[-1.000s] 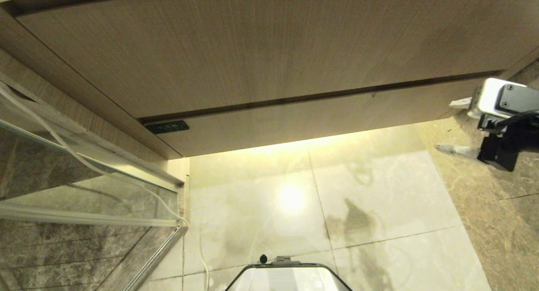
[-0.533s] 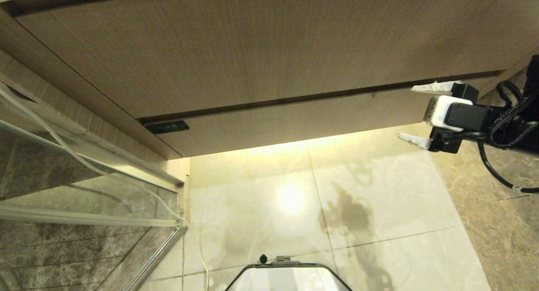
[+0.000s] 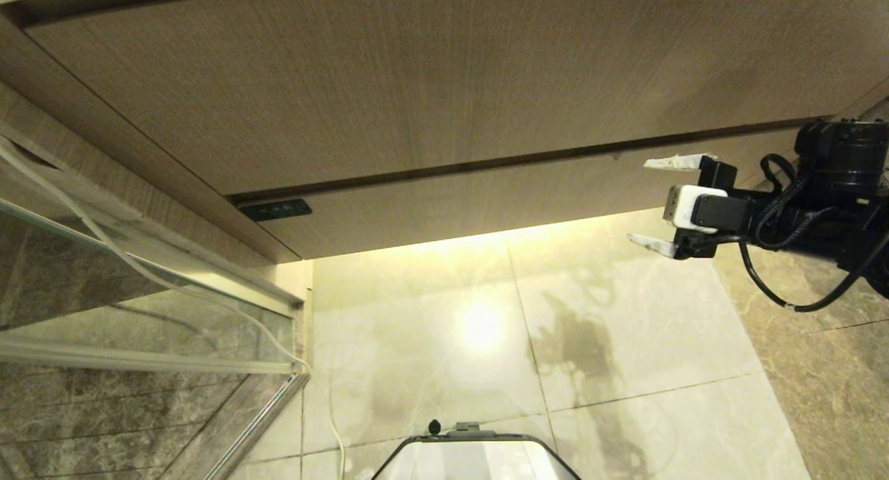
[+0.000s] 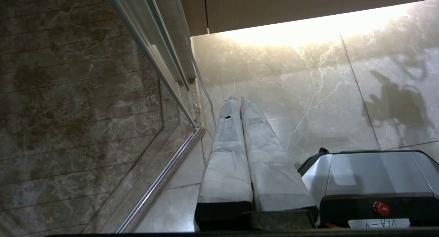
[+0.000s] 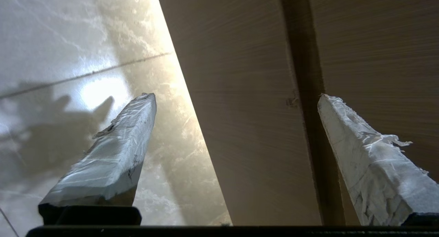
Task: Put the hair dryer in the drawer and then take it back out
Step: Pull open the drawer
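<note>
The right gripper (image 3: 653, 203) reaches in from the right with its jaws spread wide and nothing between them. One taped finger (image 5: 370, 161) lies over the dark seam between the taller wood-grain panel (image 3: 417, 84) and the drawer (image 3: 486, 202); the other hangs past the drawer's lower edge, over the lit marble floor (image 3: 625, 327). Whether either finger touches the wood cannot be told. The drawer is shut, its flat front flush below the panel, a small dark label (image 3: 275, 209) near its left end. The hair dryer is not in sight in any view. The left gripper (image 4: 240, 103) is held high above the robot's base (image 4: 370, 175) with its jaws pressed together, empty, near the glass shower rail (image 4: 164, 175). Open floor spreads below the drawer.
</note>
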